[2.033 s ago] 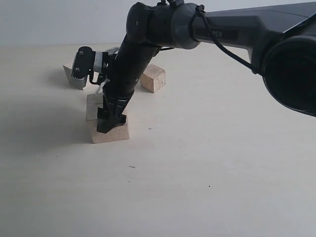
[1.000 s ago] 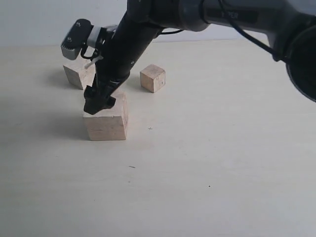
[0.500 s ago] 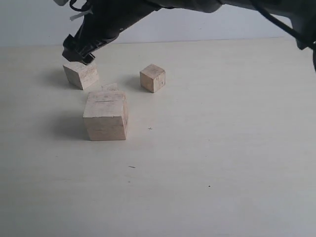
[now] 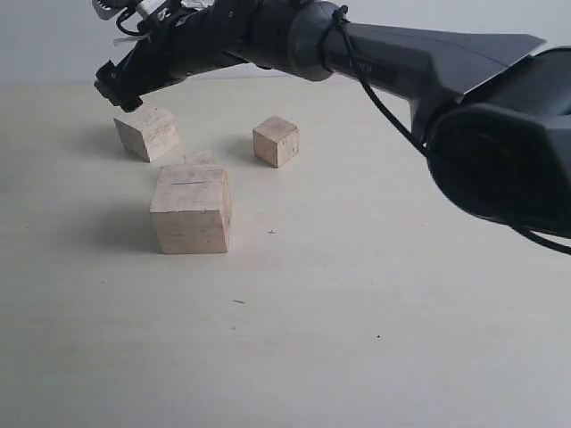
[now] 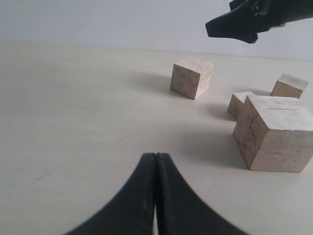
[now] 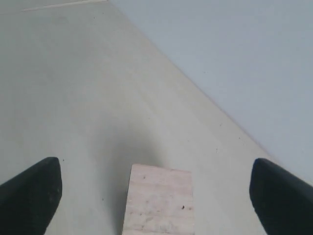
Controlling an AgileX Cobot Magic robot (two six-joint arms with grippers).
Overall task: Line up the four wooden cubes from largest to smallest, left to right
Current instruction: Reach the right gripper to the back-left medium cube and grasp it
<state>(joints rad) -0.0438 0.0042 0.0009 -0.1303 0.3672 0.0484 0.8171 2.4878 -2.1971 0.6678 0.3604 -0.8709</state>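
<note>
Soft, even light fills every view, bright but without glare on the matte table. In the exterior view the largest cube throws a diffuse shadow to its left, so light comes from the right. The nearest arm housing is blurred; the right wrist view's dark fingertips look soft.

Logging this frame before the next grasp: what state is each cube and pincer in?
largest cube: on table, slit face up, unheld.
second-largest cube: on table, unheld.
third cube: on table, unheld.
smallest cube: on table, partly hidden behind largest cube.
left pincer: shut, empty.
right pincer: open, empty, above second-largest cube.
</note>
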